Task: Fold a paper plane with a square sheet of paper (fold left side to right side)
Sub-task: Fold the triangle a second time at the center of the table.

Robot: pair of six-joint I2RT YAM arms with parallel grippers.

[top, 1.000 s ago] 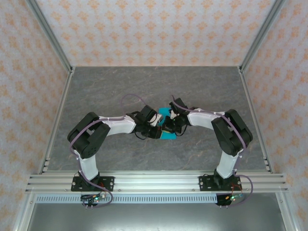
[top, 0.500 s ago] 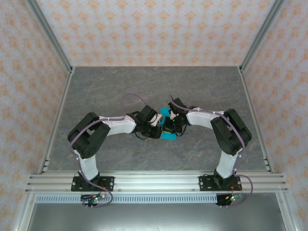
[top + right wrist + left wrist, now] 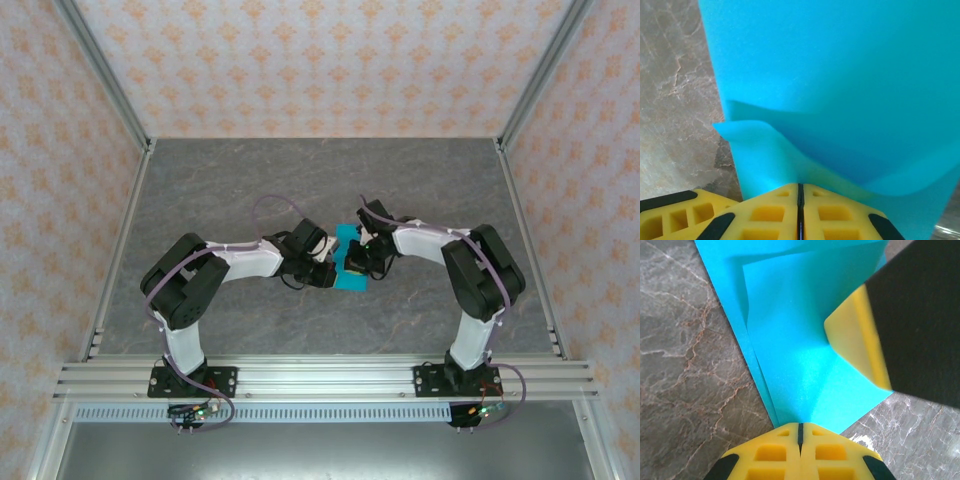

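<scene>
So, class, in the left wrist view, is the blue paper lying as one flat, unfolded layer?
No, the paper shows creases and overlapping layers.

Left arm (image 3: 250,258) and right arm (image 3: 425,240) hem the paper (image 3: 350,281); table (image 3: 250,180) beyond seems free.

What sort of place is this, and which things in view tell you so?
Probably a lab robot test cell: an aluminium frame boxes in a grey stone-look table, patterned panels wall it off, and a bolted-down left arm and right arm work a square sheet of paper.
</scene>
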